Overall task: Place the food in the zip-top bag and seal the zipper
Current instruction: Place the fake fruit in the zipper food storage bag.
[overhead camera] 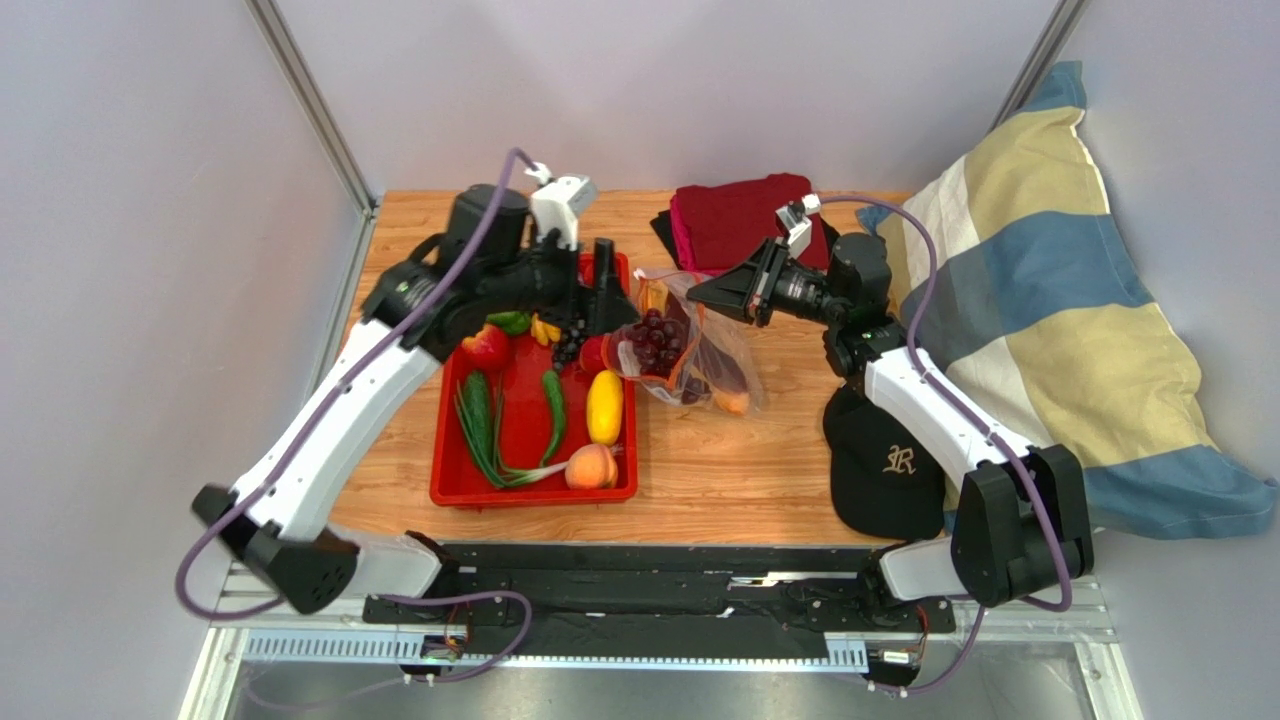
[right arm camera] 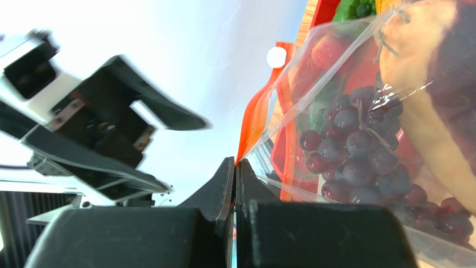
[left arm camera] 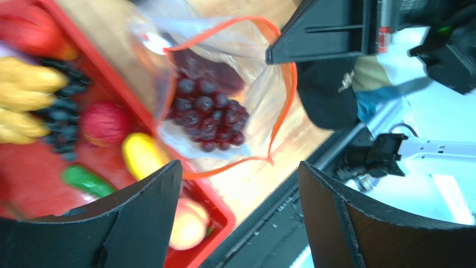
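The clear zip-top bag (overhead camera: 718,360) lies open just right of the red tray, its orange-red zipper strip (left arm camera: 288,95) curving round the mouth. Purple grapes (left arm camera: 208,114) sit inside the bag, and also show in the right wrist view (right arm camera: 357,162) beside a yellow and purple piece (right arm camera: 424,111). My right gripper (right arm camera: 235,163) is shut on the bag's orange-red edge and holds the mouth up (overhead camera: 709,296). My left gripper (left arm camera: 240,187) is open and empty, just above the bag mouth (overhead camera: 604,308). A yellow lemon (overhead camera: 604,405), a peach-coloured fruit (overhead camera: 591,468), a red fruit (overhead camera: 486,348) and green vegetables (overhead camera: 553,414) lie in the tray.
The red plastic tray (overhead camera: 451,483) sits left of the bag. Folded dark red cloths (overhead camera: 744,218) lie at the back. A black cap (overhead camera: 887,465) lies at the front right, beside a striped pillow (overhead camera: 1052,300). Metal frame posts stand at the table's back corners.
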`<state>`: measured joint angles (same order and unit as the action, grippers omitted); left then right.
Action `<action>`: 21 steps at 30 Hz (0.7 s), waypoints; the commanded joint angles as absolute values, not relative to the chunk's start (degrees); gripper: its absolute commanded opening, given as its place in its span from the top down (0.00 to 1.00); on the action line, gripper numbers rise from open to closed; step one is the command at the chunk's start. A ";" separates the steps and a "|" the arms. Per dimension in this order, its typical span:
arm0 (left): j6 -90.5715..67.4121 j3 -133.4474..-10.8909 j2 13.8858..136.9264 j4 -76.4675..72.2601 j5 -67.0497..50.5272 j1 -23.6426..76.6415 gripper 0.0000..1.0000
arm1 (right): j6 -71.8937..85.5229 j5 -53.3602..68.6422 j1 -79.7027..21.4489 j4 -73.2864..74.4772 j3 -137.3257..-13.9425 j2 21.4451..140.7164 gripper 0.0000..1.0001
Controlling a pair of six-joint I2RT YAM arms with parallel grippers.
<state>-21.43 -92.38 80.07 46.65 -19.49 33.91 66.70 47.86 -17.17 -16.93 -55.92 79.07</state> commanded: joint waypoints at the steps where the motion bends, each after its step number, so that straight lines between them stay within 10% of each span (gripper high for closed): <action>1: -16.61 -86.76 73.22 51.06 -14.06 30.42 0.13 | 71.10 47.38 -16.88 -24.17 -55.55 77.69 1.00; 17: -29.53 -76.12 84.02 35.78 -30.85 24.35 0.25 | 70.40 47.81 -16.96 -22.94 -56.60 76.64 1.00; 21: -31.37 -76.38 88.32 35.16 -33.48 24.26 0.60 | 70.93 47.90 -16.96 -23.47 -56.95 77.08 1.00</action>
<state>-28.40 -75.46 84.93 39.57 -28.64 24.25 69.67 47.62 -17.17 -18.96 -55.11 79.07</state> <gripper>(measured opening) 0.623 0.009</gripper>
